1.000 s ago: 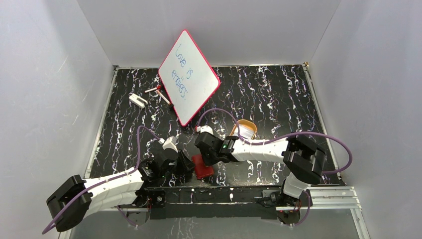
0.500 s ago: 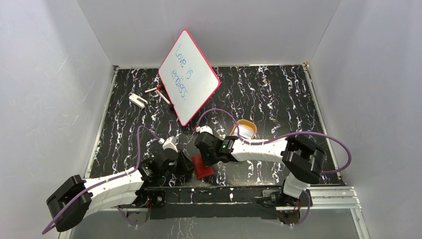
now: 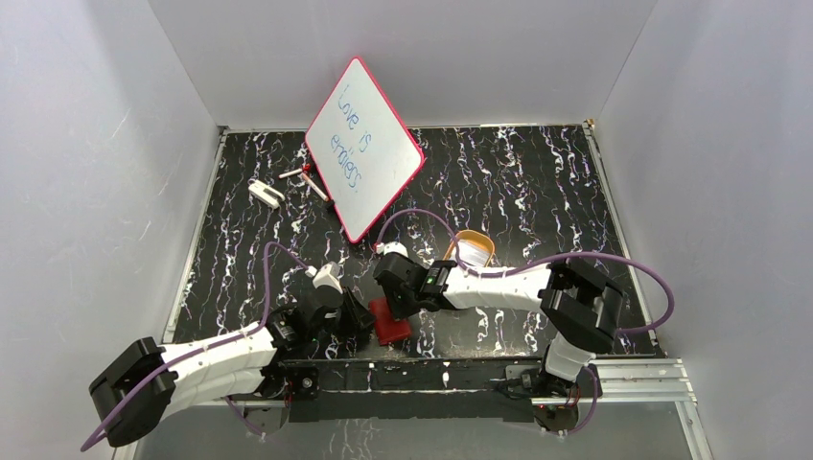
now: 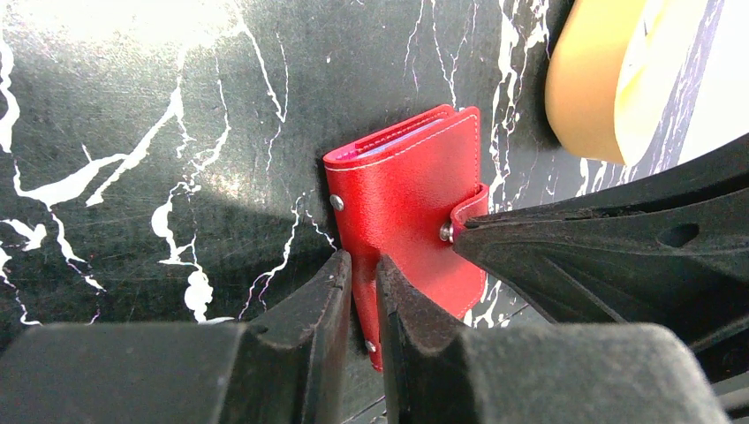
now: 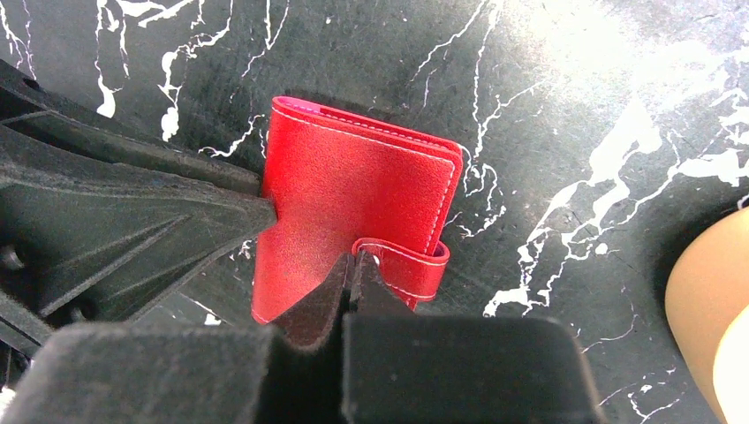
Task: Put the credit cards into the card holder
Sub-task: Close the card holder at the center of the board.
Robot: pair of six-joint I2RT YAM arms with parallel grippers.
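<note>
Scene: a black, white-veined table (image 3: 537,192) seen from above, with two robot arms reaching inward near its front edge.
Card holder: a small red folded card holder (image 3: 391,324), closed, lies on the table close to the front edge, between the two tools.
Left tool: the left tool (image 4: 363,267) is clenched on one edge of the card holder, with a finger on either side of it.
Right tool: the right tool (image 5: 353,265) has its fingers pressed fully together. The tips touch the snap tab (image 5: 402,265) on the opposite edge, but it is unclear whether the tab is nipped between them.
Cards: none are clearly visible. Something pale sits in the tan tray (image 3: 476,240) behind the right tool, too small to identify.
Step in hand: probably undoing the snap so the holder can open.
Doing it well: the left grip should hold the holder firmly and low. The tab should be peeled up off its stud, not dragged sideways.
Risk: the holder could slide or lift with the tab.
</note>
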